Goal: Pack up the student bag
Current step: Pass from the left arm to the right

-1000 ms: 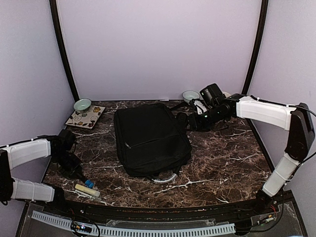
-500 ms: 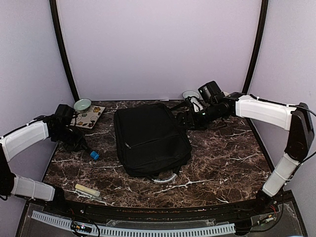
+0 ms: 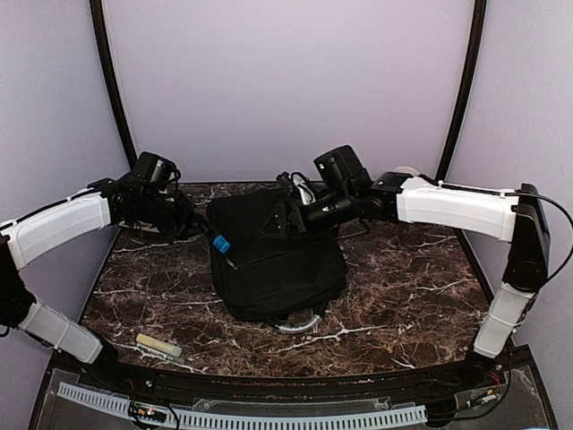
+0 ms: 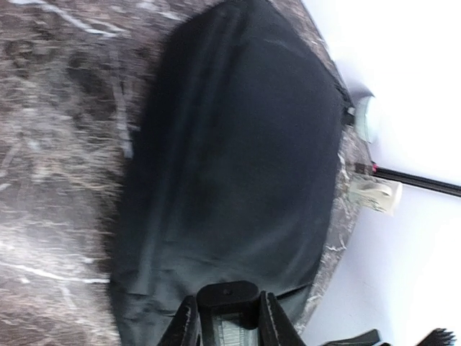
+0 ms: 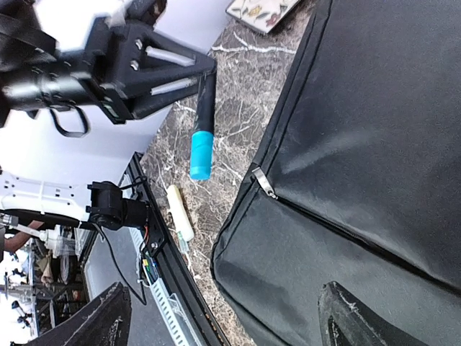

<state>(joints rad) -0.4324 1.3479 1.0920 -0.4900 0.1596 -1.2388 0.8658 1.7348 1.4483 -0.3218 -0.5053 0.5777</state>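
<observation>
The student bag lies flat in the middle of the marble table, a little toward the far edge. Its grey handle points to the near edge, and it has not moved since a second ago.

The left gripper is closed on a black pen with a blue cap. The capped end points down and hangs just beside the left edge of the bag, above the table and not touching it. One second ago this gripper was low at the near-left corner and the pen lay there beside a cream-coloured stick. Half a second ago the pen was already lifted, near the left edge. Now the arm has carried it toward the far edge and to the bag. The stick stays alone by the near edge.

The right gripper has also travelled. Earlier it was at the far-right corner, next to a small bowl. Now it hangs over the far part of the bag, with its arm stretched across from the right. Its fingers stand wide apart with nothing between them, and below them the right wrist view shows the zipper pull of the bag. A patterned tile lies at the far-left corner.
</observation>
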